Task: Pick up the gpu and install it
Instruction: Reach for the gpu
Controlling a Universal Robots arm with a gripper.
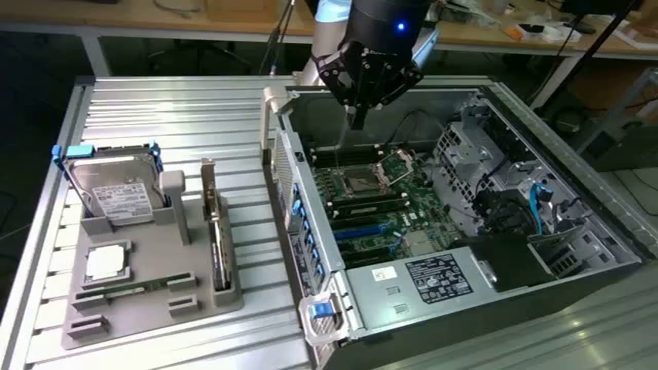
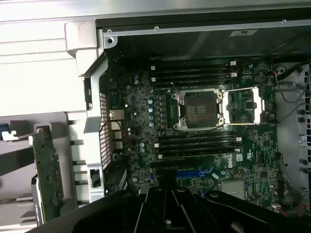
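Observation:
The gpu (image 1: 215,231) is a thin dark card standing on its edge in a grey holder (image 1: 154,308), on the exterior view's left. In the wrist view the gpu (image 2: 47,170) looks like a greenish board with a silvery end bracket. My gripper (image 1: 357,122) hangs over the open computer case (image 1: 575,254), above the motherboard (image 1: 375,204). It is shut, holds nothing, and is well away from the card. Seen from the wrist, the gripper (image 2: 165,188) is a dark shape over the motherboard (image 2: 141,126), near the blue slots (image 2: 197,173).
The holder also carries a hard drive with blue rails (image 1: 113,189), a square chip (image 1: 106,262) and a narrow memory stick (image 1: 134,290). The case's metal side wall (image 1: 288,193) stands between holder and motherboard. A bare processor socket (image 2: 200,109) lies between black memory slots. Drive cages and cables (image 1: 504,200) are on the exterior view's right.

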